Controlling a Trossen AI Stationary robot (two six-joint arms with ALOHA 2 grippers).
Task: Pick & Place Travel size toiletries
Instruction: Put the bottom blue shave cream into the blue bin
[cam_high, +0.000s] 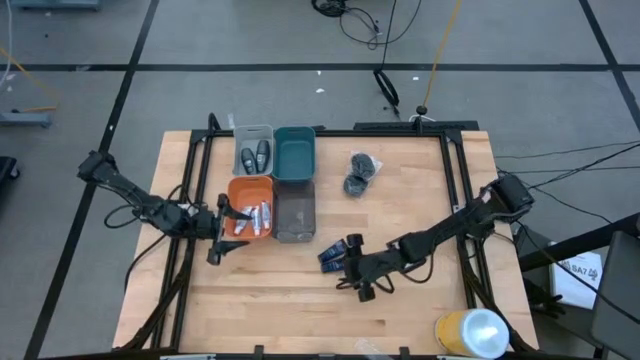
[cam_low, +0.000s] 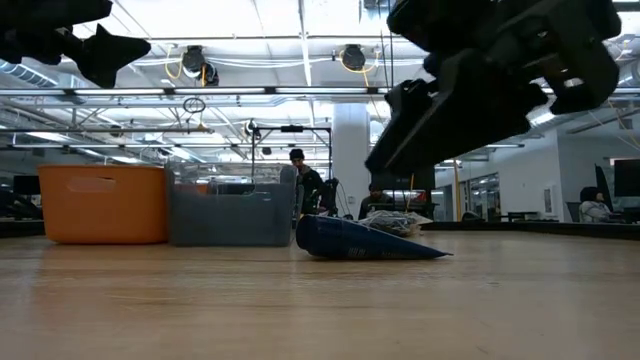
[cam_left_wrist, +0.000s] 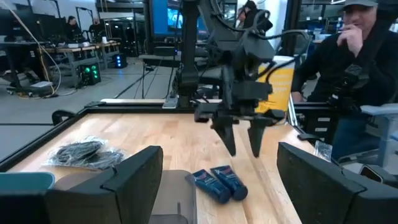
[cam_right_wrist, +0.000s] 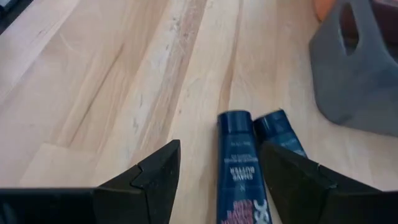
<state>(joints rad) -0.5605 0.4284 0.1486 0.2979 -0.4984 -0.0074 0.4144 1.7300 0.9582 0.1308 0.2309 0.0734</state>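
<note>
Two dark blue packets (cam_right_wrist: 239, 163) lie flat, side by side, on the wooden table near its middle (cam_high: 335, 255). My right gripper (cam_right_wrist: 219, 149) hovers open just above them, slanting down from the table's right; in the left wrist view it (cam_left_wrist: 244, 148) hangs clear over the packets (cam_left_wrist: 219, 183). My left gripper (cam_high: 228, 230) stands open and level by the orange bin's (cam_high: 250, 192) near left corner, holding nothing. White tubes (cam_high: 258, 217) lie in the orange bin. Two dark grey bottles (cam_high: 256, 156) lie in the grey bin. Two dark puffs (cam_high: 359, 172) rest on the table at the back.
A teal bin (cam_high: 295, 155) and a grey bin (cam_high: 295, 212) stand beside the orange and clear ones. A big yellow cylinder (cam_high: 470, 332) lies at the near right corner. A person (cam_left_wrist: 360, 56) stands beyond the table's right edge. Bare wood lies along the near side.
</note>
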